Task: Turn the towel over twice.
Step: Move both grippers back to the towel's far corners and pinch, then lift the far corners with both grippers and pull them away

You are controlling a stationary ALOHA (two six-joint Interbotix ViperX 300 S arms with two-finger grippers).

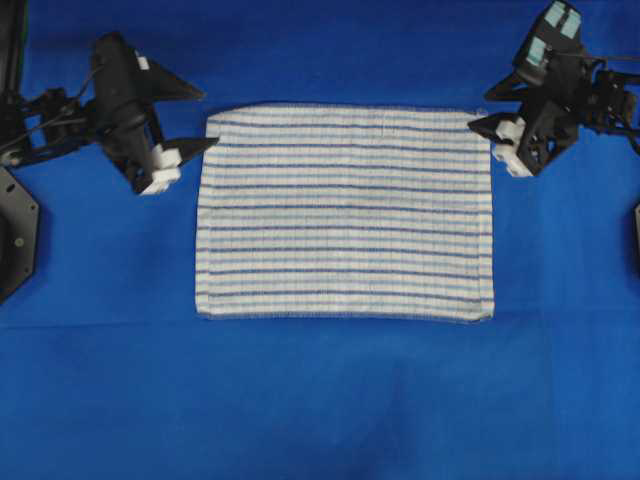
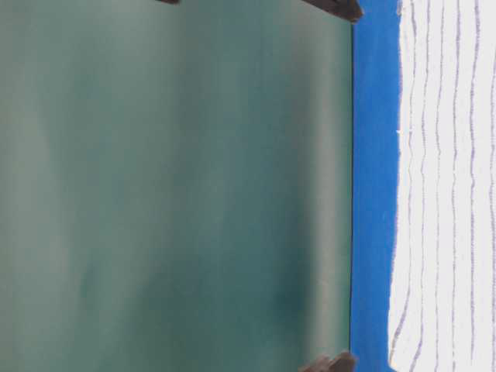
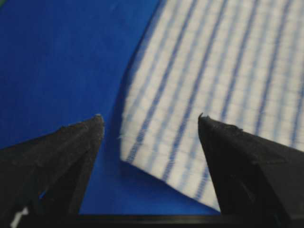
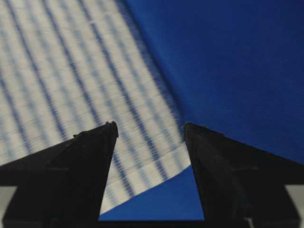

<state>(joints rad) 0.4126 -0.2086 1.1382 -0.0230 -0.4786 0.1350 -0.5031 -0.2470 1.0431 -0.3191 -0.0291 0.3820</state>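
The towel (image 1: 345,215), white with thin blue stripes, lies flat and spread out on the blue sheet in the middle of the overhead view. My left gripper (image 1: 208,120) stands open just off the towel's far left corner. In the left wrist view that corner of the towel (image 3: 213,71) lies between and beyond the open left gripper (image 3: 149,118). My right gripper (image 1: 480,110) is open beside the far right corner. The right wrist view has that towel (image 4: 71,61) corner under the open right gripper (image 4: 150,126). Nothing is held. The towel (image 2: 446,186) also appears in the table-level view.
A plain bright-blue sheet (image 1: 320,400) covers the table around the towel. A black arm base (image 1: 15,230) sits at the left edge. A green wall (image 2: 178,186) stands behind the table in the table-level view.
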